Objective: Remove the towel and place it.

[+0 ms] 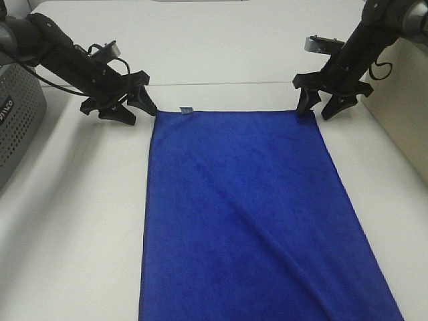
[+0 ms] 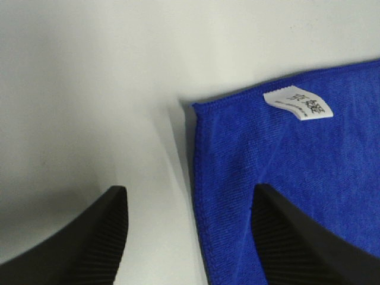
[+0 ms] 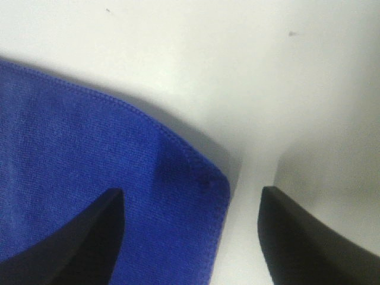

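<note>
The royal-blue towel [image 1: 247, 214] lies spread flat on the white table, running from the middle to the near edge. Its small pale tag [image 1: 186, 110] sits at the far left corner. My left gripper [image 1: 137, 110] is open just outside that far left corner; the left wrist view shows the corner [image 2: 285, 172] and tag [image 2: 298, 104] between and beside the spread fingers [image 2: 101, 243]. My right gripper [image 1: 322, 107] is open at the far right corner, with one finger over the towel [image 3: 89, 178] in the right wrist view and the other finger [image 3: 309, 237] over bare table.
A grey perforated box [image 1: 17, 124] stands at the left edge of the table. A tan panel [image 1: 408, 114] rises along the right side. A seam [image 1: 221, 85] crosses the table [image 1: 73, 221] behind the towel.
</note>
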Motion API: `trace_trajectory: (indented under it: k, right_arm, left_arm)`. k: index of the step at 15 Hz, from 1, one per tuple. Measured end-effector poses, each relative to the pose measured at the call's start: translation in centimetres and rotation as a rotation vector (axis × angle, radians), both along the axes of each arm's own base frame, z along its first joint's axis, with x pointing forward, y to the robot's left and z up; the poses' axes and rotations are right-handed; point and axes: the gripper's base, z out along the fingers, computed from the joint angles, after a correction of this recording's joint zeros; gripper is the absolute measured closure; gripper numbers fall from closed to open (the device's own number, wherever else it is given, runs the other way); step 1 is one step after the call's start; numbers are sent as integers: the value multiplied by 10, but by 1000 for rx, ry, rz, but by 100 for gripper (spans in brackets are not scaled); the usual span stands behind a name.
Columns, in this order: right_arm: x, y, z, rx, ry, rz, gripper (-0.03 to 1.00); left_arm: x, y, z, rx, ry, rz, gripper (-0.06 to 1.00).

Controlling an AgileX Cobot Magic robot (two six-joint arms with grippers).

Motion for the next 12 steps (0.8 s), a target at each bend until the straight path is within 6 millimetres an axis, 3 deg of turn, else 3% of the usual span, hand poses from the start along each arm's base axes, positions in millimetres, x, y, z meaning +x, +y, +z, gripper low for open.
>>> trace_trajectory:
  k: [2, 12]
  right_arm:
    - [1, -7, -11, 42, 19, -30, 36]
    - [3, -11, -11, 107, 1, -12, 36]
  left_arm:
    - [0, -1, -5, -7, -4, -9, 37]
    - [3, -4, -13, -57, -6, 20, 37]
